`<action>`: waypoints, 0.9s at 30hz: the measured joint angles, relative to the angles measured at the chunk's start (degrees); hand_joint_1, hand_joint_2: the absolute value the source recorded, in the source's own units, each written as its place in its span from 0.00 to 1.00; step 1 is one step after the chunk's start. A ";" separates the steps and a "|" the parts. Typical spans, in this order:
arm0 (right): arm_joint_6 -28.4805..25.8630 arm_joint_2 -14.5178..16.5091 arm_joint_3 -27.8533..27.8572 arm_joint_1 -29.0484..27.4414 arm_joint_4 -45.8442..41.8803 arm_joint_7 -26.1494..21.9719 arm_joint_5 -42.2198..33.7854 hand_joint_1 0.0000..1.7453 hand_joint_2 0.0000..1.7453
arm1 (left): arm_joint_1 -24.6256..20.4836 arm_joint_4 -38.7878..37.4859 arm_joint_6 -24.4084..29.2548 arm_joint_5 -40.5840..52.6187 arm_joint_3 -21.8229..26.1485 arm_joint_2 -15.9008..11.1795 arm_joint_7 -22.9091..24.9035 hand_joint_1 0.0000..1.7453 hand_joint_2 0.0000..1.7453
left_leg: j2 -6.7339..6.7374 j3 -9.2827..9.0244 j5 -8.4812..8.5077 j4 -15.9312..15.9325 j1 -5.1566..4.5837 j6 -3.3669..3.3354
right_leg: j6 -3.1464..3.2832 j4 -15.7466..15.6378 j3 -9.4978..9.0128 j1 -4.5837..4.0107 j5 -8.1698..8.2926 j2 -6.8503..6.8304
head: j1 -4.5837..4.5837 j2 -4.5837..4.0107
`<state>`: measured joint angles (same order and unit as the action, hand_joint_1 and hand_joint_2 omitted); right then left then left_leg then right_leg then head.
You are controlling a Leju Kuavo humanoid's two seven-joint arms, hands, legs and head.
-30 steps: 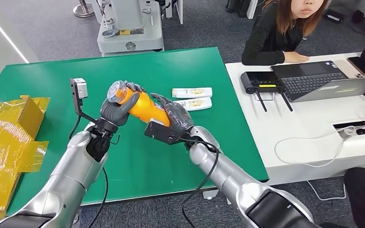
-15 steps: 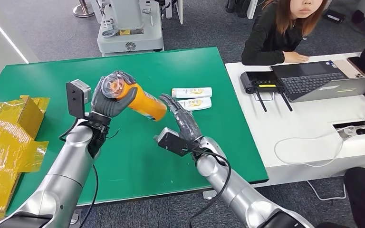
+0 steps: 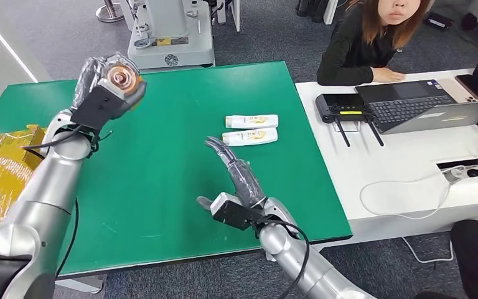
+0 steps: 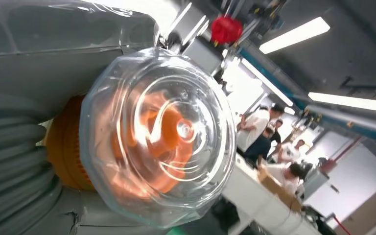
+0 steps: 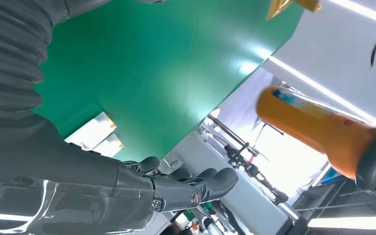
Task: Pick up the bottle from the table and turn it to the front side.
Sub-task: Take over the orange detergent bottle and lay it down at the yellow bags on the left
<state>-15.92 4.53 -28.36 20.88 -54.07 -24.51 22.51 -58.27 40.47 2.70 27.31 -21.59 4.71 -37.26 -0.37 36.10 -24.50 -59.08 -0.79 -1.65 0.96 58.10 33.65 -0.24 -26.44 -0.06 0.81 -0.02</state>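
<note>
Orange bottle gripped in raised left robot hand, above table.

Glossy orange plastic bottle, clear cap

Both arms in view from my station: left raised and gripping, right low and holding nothing.

My left hand is lifted high on a bent silver arm, fingers wrapped round the orange bottle, whose clear cap end faces the head camera past the fingers. My right hand lies flat and forward of its wrist, fingers extended, slightly apart and touching nothing, its thumb off to one side.
</note>
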 joint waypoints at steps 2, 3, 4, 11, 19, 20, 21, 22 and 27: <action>0.02 -0.17 -0.15 -1.33 -2.05 0.19 -0.41 0.00 1.00 | -1.99 -0.31 0.67 1.86 0.00 -0.79 0.86 1.00 1.00 | 0.02 0.00 0.00 0.00 0.00 0.00 | 0.00 0.00 0.00 0.00 0.00 0.01 | 0.00 0.00; 0.03 -0.25 -0.16 -2.02 -3.06 0.31 -0.52 0.00 1.00 | -2.99 -0.62 1.16 3.09 0.00 -1.17 1.39 1.00 1.00 | 0.03 0.00 0.00 0.00 0.00 0.00 | 0.00 0.00 0.01 0.00 0.00 0.01 | 0.01 0.00; 0.03 -0.32 -0.16 -2.73 -4.06 0.51 -0.54 0.00 1.00 | -4.01 -1.07 1.83 4.60 0.00 -1.54 2.02 1.00 1.00 | 0.03 0.00 0.00 0.00 0.00 0.00 | 0.00 -0.01 0.01 0.00 0.00 0.02 | -0.01 0.00; 0.00 -0.63 0.67 -7.48 -10.78 2.25 -0.24 0.00 1.00 | -10.72 -6.04 4.21 14.31 -1.63 -3.63 6.37 1.00 1.00 | 0.02 0.00 0.00 0.00 -0.01 0.00 | 0.00 0.00 0.01 0.01 0.00 0.01 | -0.01 0.00; 0.98 -1.43 4.05 -11.97 -16.27 1.73 -1.46 0.00 1.00 | -13.60 -9.62 5.23 21.91 -4.89 -7.02 9.23 1.00 1.00 | 0.10 0.00 0.00 0.00 -0.01 0.00 | 0.00 0.00 0.02 0.01 0.00 0.07 | -0.01 0.00; 1.18 -1.53 4.54 -12.48 -16.91 1.62 -1.61 0.00 1.00 | -13.74 -9.84 5.43 23.06 -5.43 -7.60 9.70 1.00 1.00 | 0.10 0.00 0.00 0.00 -0.01 0.00 | 0.00 0.00 0.02 0.01 0.00 0.08 | -0.01 0.00; 1.33 -1.63 4.98 -12.97 -17.55 1.50 -1.77 0.00 1.00 | -13.86 -10.07 5.57 24.07 -5.93 -8.18 10.17 1.00 1.00 | 0.10 0.00 0.00 0.01 -0.01 0.00 | 0.00 0.00 0.02 0.01 0.00 0.08 | -0.01 0.00; 1.52 -1.73 5.39 -13.40 -18.12 1.39 -2.06 0.00 1.00 | -13.94 -10.29 5.65 24.83 -6.36 -8.75 10.55 1.00 1.00 | 0.10 0.00 0.00 0.01 -0.01 0.00 | 0.00 0.00 0.02 0.01 0.00 0.08 | -0.01 0.00; 2.97 -2.22 7.23 -14.72 -19.78 1.05 -4.69 0.00 1.00 | -13.73 -11.28 6.15 26.30 -7.22 -11.85 11.49 1.00 1.00 | 0.11 0.00 0.00 0.02 0.01 0.01 | 0.01 0.01 0.03 -0.01 0.00 0.10 | -0.01 0.00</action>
<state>-12.95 2.31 -21.13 6.16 -73.85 -23.46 17.83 -72.00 29.19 8.85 53.60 -28.82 -7.14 -25.77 -0.26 36.09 -24.49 -59.06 -0.78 -1.64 0.96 58.11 33.67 -0.25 -26.44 0.04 0.81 -0.02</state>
